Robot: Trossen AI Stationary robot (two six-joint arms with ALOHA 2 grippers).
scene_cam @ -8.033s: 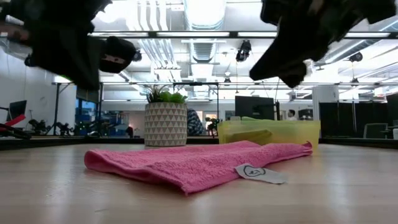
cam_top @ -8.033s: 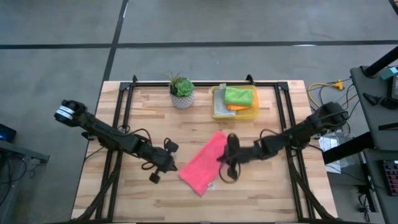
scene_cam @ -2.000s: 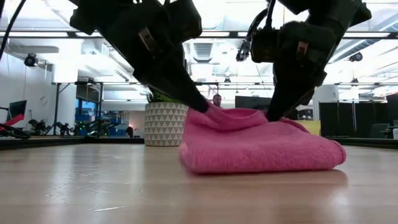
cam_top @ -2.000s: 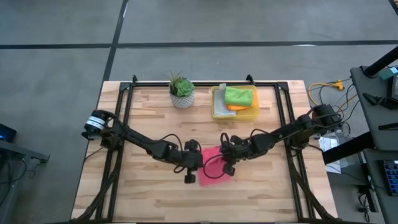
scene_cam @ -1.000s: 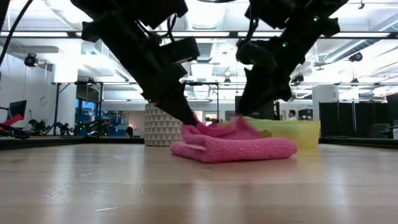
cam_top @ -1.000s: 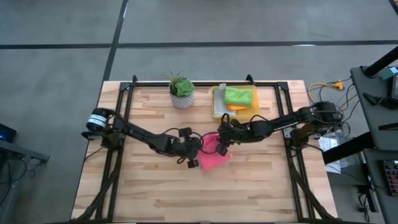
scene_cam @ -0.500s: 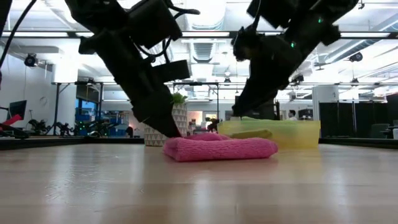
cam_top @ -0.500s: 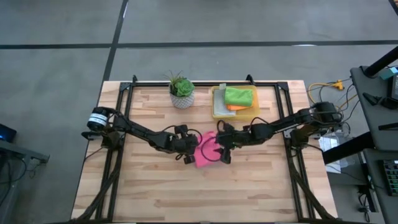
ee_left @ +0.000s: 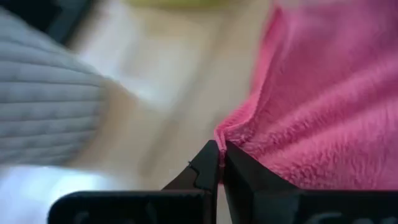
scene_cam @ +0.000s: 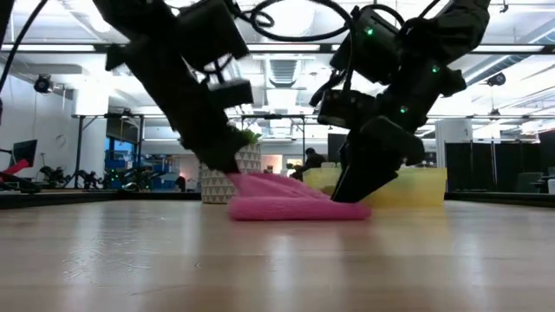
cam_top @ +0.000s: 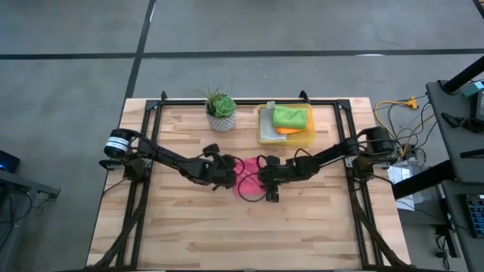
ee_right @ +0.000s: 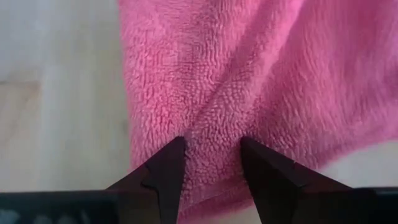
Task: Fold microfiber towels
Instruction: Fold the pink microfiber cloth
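Wooden slatted tabletop [cam_top: 189,219]: hot pink microfiber towel [cam_top: 248,177] lies folded at centre. Left gripper [ee_left: 221,163] pinches its edge; right gripper [ee_right: 211,163] stands parted, pressing it. Green towel [cam_top: 290,116] and orange towel [cam_top: 285,130] apparently already binned.

Dark jointed arms, looping black cables

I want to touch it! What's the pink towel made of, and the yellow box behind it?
The pink towel looks like soft, fuzzy cloth, probably microfiber: tiny matte loops cover it and it creases easily. The yellow box looks like smooth plastic: light shines through its walls.
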